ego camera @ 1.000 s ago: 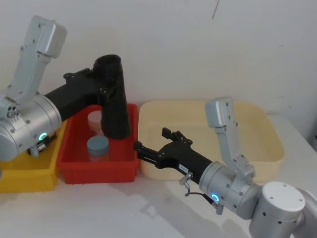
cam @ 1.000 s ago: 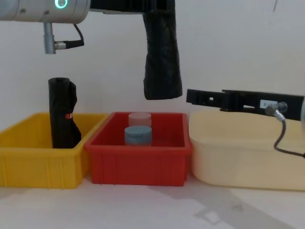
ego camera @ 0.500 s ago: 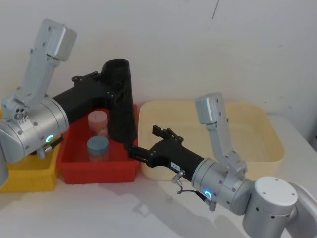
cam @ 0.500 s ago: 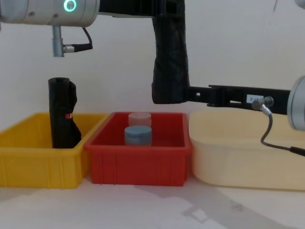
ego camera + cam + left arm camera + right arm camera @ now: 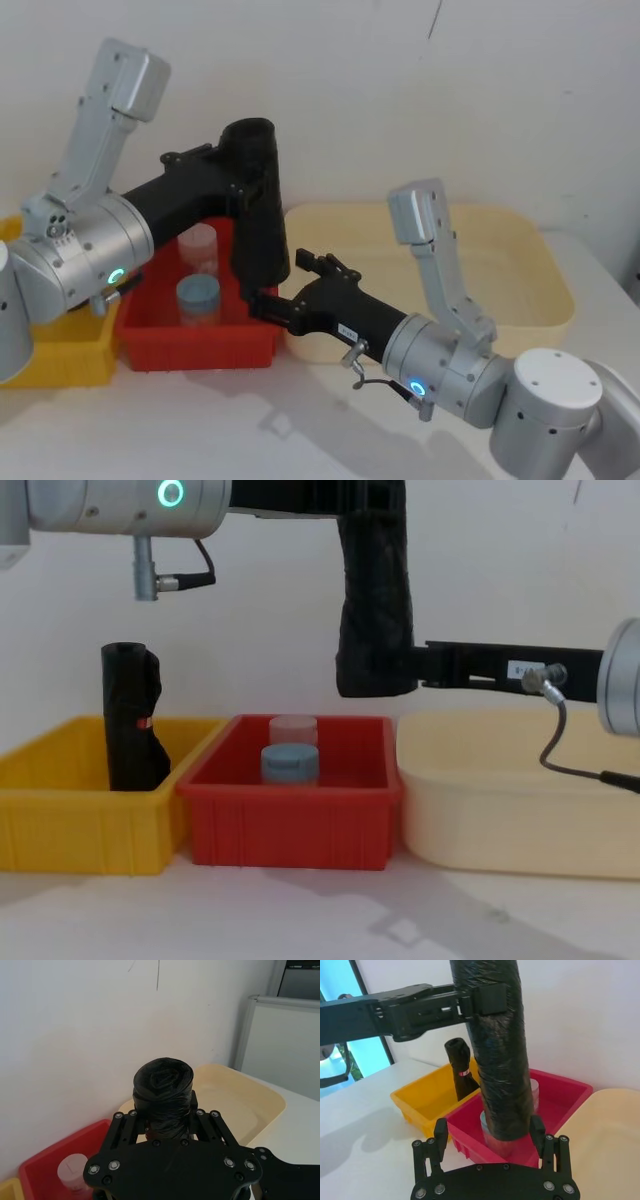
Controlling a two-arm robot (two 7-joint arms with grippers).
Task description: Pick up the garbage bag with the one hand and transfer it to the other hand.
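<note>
The garbage bag [image 5: 258, 220], a matte black wrinkly roll, hangs upright above the right side of the red bin [image 5: 160, 340]. My left gripper [image 5: 250, 180], the one hand with a green ring light, is shut on the bag near its top end [image 5: 162, 1085]. My right gripper [image 5: 280, 280], the other hand with a white sticker and blue ring light, reaches in from the right. Its open fingers [image 5: 440, 1130] stand on either side of the bag's lower end [image 5: 502, 1105]. In the chest view the bag [image 5: 375, 610] hangs from the left gripper [image 5: 370, 495], level with the right gripper [image 5: 400, 670].
A yellow bin [image 5: 80, 830] at the left holds another black roll with a red mark [image 5: 133, 720]. Two capped jars [image 5: 290, 763] stand in the red bin [image 5: 290, 825] below the bag. A wide cream tub [image 5: 500, 810] sits at the right. A white wall is close behind.
The left arm carried the bag to the right. The right gripper slid left until its open fingers came around the bag's lower end.
</note>
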